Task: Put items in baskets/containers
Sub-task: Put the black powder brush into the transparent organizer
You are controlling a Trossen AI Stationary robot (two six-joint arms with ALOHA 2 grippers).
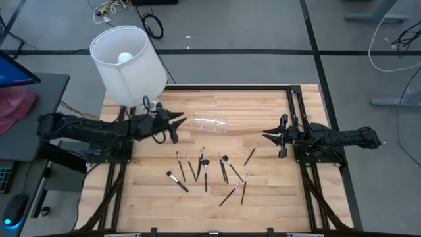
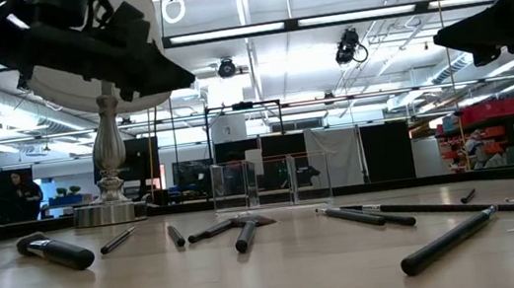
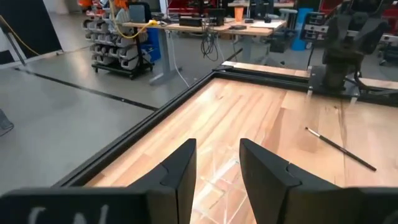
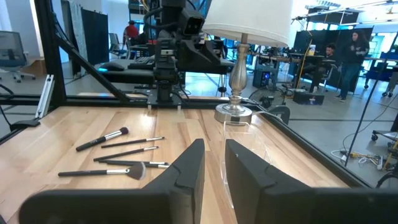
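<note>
Brushes [image 2: 52, 252] nearest low camera, clear container [image 1: 208, 122] behind, left tool [image 1: 176, 118] and right tool [image 1: 268, 136] spread, people in background.

Right gripper [image 4: 214, 163] over the bench [image 4: 74, 124], fingers [image 4: 186, 171] slightly apart. Clear container [image 4: 239, 134] just ahead, lamp [image 4: 239, 68] behind it. Several brushes [image 4: 118, 152] lie beside. People [image 4: 354, 53] in background.

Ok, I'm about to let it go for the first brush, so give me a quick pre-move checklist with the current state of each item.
1. Clear container upright on table: ok.
2. Container empty: ok.
3. Makeup brushes all loose on table, none held: ok.
4. Left gripper open, beside the container: ok.
5. Right gripper open, above the table: ok.
6. Lamp clear of the brushes: ok.
</note>
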